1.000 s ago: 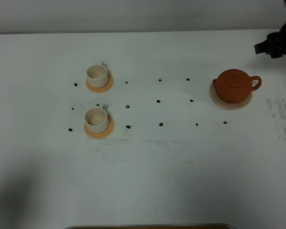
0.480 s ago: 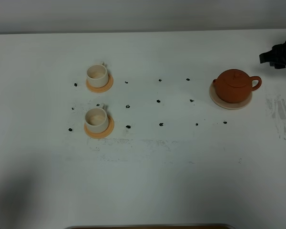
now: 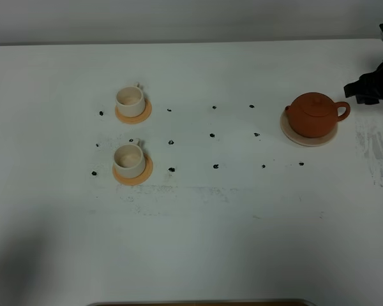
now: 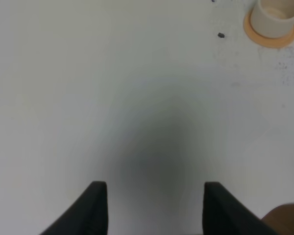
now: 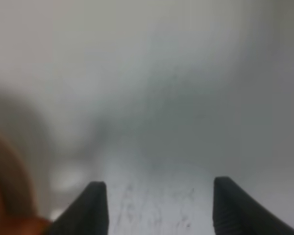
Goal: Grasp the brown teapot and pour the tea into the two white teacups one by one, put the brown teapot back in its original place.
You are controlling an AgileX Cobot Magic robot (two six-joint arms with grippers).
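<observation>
Right gripper [image 3: 356, 90] has dropped toward me along the right edge of the overhead view since a second ago, and it now sits level with the brown teapot [image 3: 313, 115]. It's just beside the loop handle, not touching. Nothing else has shifted.

Teapot is upright on its cream saucer [image 3: 291, 133], right side of the table [image 3: 242, 242], lid on, handle toward the right arm, spout away from it.

From the right wrist, the right gripper [image 5: 157, 208] has its fingers spread wide with only bare table between them. That view is badly blurred; there's a reddish-brown smear at the frame edge and I can't tell what it is.

Left gripper [image 4: 152, 208] also has its fingers apart, holding nothing, over bare table. One teacup on its coaster shows far ahead of it; I can't tell which one.

Far teacup [image 3: 129, 101] and near teacup [image 3: 129, 159] are both upright, each on an orange coaster [image 3: 146, 113], on the left side and well apart from the teapot. Black marks [image 3: 212, 135] dot the table between cups and teapot.
</observation>
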